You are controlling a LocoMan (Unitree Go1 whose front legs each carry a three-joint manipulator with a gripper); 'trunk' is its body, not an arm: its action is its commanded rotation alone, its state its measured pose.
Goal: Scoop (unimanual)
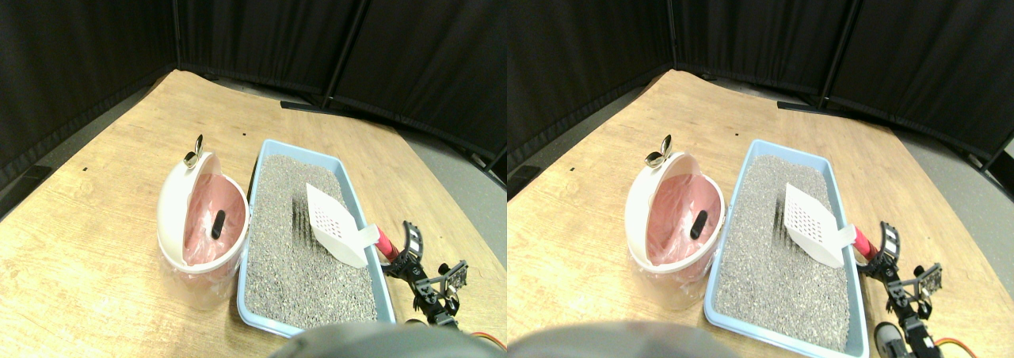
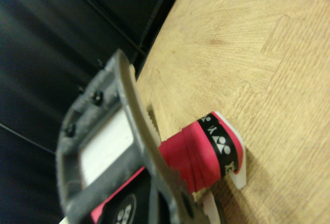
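Scoop (image 1: 337, 227) rests tilted on the grey litter in the blue tray (image 1: 261, 164), its red-wrapped handle (image 1: 386, 244) clamped by the right gripper (image 1: 402, 255) at four o'clock; pink bin (image 1: 170, 203) at nine.

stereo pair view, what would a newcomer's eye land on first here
Probably the light blue rectangular litter tray full of grey granules in the middle of the wooden table, with the white slotted plastic scoop on the litter at its right side. The scoop's red wrapped handle runs to the right gripper at the tray's right edge. Left of the tray, touching it, stands a white round bin with a pink liner and a small dark lump inside.
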